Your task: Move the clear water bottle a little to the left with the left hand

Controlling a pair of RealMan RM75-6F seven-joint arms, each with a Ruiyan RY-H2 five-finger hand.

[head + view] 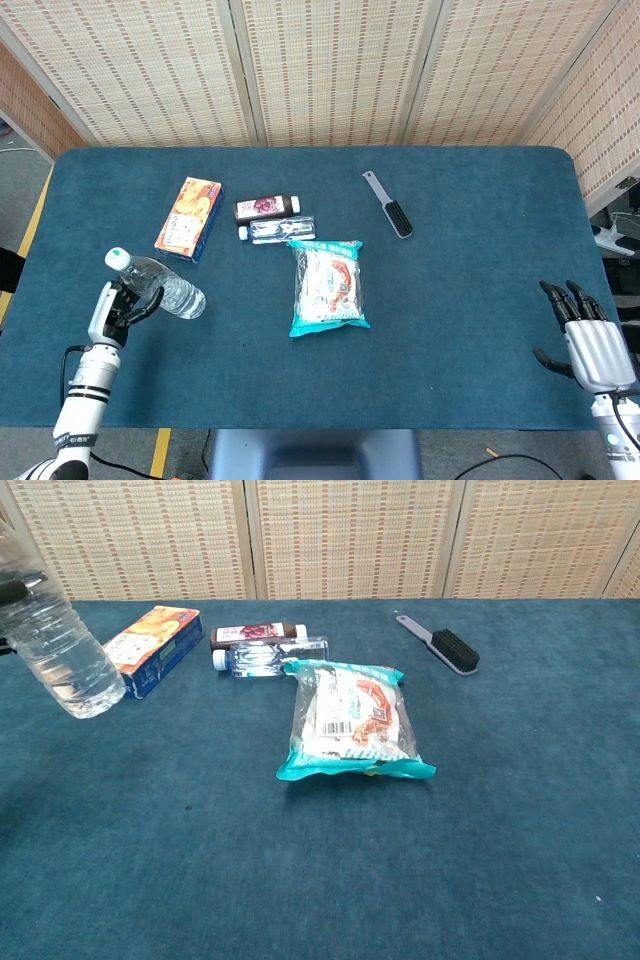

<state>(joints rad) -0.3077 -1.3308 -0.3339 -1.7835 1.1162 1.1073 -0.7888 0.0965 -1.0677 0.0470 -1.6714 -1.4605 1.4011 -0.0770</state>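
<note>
My left hand (120,303) grips the clear water bottle (160,284) near its neck, at the table's left front. The bottle is tilted, with its white-and-green cap (117,258) toward the left and its base toward the right. In the chest view the bottle (62,648) hangs slanted at the far left, above the blue cloth, with a dark finger (18,588) across its upper part. My right hand (590,345) rests at the front right corner, fingers apart and holding nothing.
An orange box (188,218) lies just behind the bottle. Further right are a dark bottle (266,207), a small clear bottle on its side (277,230), a teal snack bag (328,285) and a brush (390,207). The table's left edge (30,260) is close.
</note>
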